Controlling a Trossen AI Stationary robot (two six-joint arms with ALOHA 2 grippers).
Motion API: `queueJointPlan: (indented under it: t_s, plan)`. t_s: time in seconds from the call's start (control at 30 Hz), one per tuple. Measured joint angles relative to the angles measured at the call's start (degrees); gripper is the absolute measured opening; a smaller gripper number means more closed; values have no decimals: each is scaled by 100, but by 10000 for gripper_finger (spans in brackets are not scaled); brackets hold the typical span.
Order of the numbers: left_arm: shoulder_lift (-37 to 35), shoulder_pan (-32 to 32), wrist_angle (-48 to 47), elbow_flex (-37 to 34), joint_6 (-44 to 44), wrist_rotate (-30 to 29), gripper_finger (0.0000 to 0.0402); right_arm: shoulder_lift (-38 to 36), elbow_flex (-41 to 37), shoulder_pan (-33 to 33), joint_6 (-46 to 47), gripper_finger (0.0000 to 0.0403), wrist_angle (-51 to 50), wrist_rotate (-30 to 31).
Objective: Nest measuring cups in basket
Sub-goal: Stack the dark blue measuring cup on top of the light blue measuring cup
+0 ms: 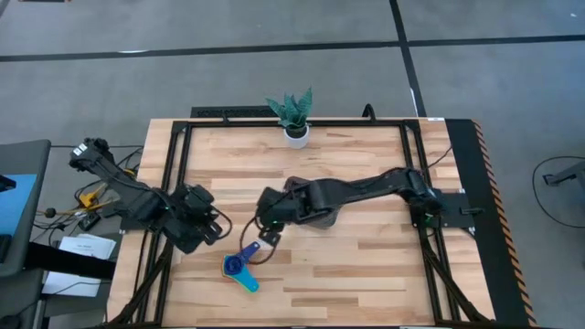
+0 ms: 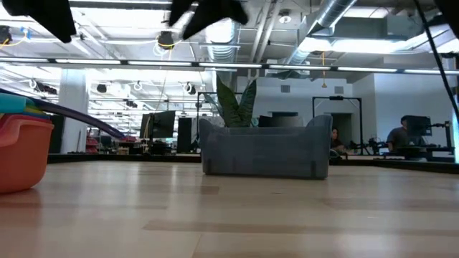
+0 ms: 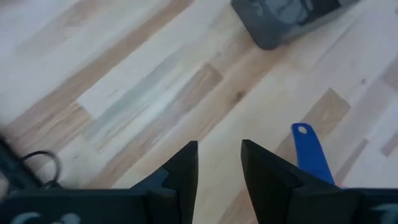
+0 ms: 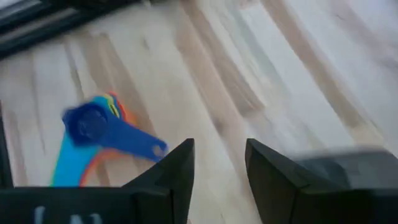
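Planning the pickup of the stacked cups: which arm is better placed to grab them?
Probably the right. The right gripper hangs just above the stacked measuring cups, jaws open and empty, near the basket. The left gripper is open too, slightly farther off.

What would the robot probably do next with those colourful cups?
Probably lower the right gripper onto the stacked cups and grasp them. It hangs open just beside them with nothing between its fingers, and the cups sit nested on the table, while the basket stands apart from them. The left gripper waits open nearby.

Overhead, table-level and wrist views share the basket (image 2: 265, 148).
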Motion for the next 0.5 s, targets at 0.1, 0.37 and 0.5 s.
queueJointPlan:
  t_s: [0.1,0.37,0.5]
  plan:
    - [60,275,449,-162,476,217,109,-363,-397,-5,92,154,-311,176]
    - [48,1370,1623,-674,1700,1011,109,-2036,-2808,156,1091,120,-147,455]
    - [61,1891,2026,-858,2262,1307,109,-3094,-4138,340,1700,104,632,467]
